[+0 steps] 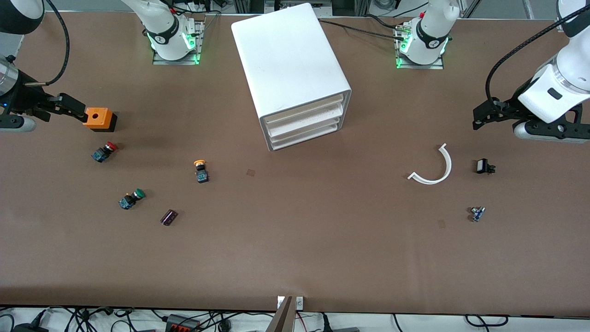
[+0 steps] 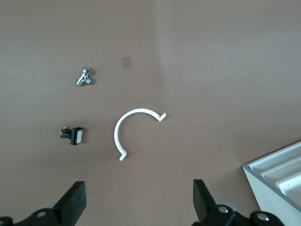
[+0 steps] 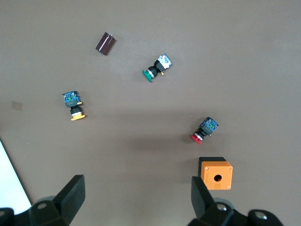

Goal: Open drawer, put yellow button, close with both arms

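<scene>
The white cabinet [image 1: 290, 64] stands mid-table near the arm bases, its three drawers all shut; the drawer [image 1: 305, 107] is the highest one. The yellow button [image 1: 200, 169] lies on the table nearer the front camera than the cabinet, toward the right arm's end, and shows in the right wrist view as the yellow button [image 3: 74, 105]. My right gripper [image 1: 73, 109] hangs open beside an orange box [image 1: 100, 118], nothing between its fingers [image 3: 70, 193]. My left gripper [image 1: 483, 119] hangs open over bare table at the left arm's end, holding nothing [image 2: 139, 197].
A red button [image 1: 104, 151], a green button [image 1: 132, 198] and a dark purple piece [image 1: 168, 217] lie near the yellow one. Toward the left arm's end lie a white curved strip [image 1: 435, 169], a small black switch [image 1: 484, 166] and a metal part [image 1: 477, 213].
</scene>
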`<state>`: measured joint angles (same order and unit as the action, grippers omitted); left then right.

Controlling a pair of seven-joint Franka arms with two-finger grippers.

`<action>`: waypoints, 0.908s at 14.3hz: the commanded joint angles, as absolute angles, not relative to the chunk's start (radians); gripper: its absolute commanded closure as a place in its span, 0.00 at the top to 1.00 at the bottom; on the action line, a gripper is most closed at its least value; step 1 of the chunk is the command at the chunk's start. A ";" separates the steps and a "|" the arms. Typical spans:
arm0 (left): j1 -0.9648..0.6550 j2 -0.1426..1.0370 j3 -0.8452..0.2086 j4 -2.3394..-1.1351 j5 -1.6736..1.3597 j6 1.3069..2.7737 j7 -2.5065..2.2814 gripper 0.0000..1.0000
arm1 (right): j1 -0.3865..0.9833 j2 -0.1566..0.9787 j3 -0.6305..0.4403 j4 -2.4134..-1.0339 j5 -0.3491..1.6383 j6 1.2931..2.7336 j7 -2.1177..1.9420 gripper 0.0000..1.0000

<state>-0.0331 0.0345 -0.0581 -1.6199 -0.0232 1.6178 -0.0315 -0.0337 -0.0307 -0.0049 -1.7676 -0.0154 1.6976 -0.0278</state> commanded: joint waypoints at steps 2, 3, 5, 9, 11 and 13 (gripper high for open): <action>-0.048 0.064 -0.063 -1.591 -0.043 1.543 -0.009 1.00 | -0.034 -0.025 -0.002 -1.769 -0.015 1.686 -0.044 1.00; -0.049 0.064 -0.064 -1.588 -0.043 1.513 -0.009 1.00 | -0.032 -0.023 -0.002 -1.769 -0.014 1.687 -0.044 1.00; -0.063 0.067 -0.064 -1.589 -0.044 1.497 -0.011 1.00 | -0.015 -0.017 -0.002 -1.767 -0.015 1.689 -0.043 1.00; -0.068 0.086 -0.064 -1.591 -0.057 1.337 0.064 1.00 | 0.006 0.008 -0.002 -1.769 -0.012 1.695 -0.043 1.00; -0.061 0.106 -0.064 -1.592 -0.058 1.240 0.129 1.00 | 0.008 0.011 -0.002 -1.769 -0.012 1.698 -0.043 1.00; -0.063 0.120 -0.064 -1.606 -0.073 1.207 0.188 1.00 | 0.008 0.011 -0.002 -1.769 -0.012 1.698 -0.043 1.00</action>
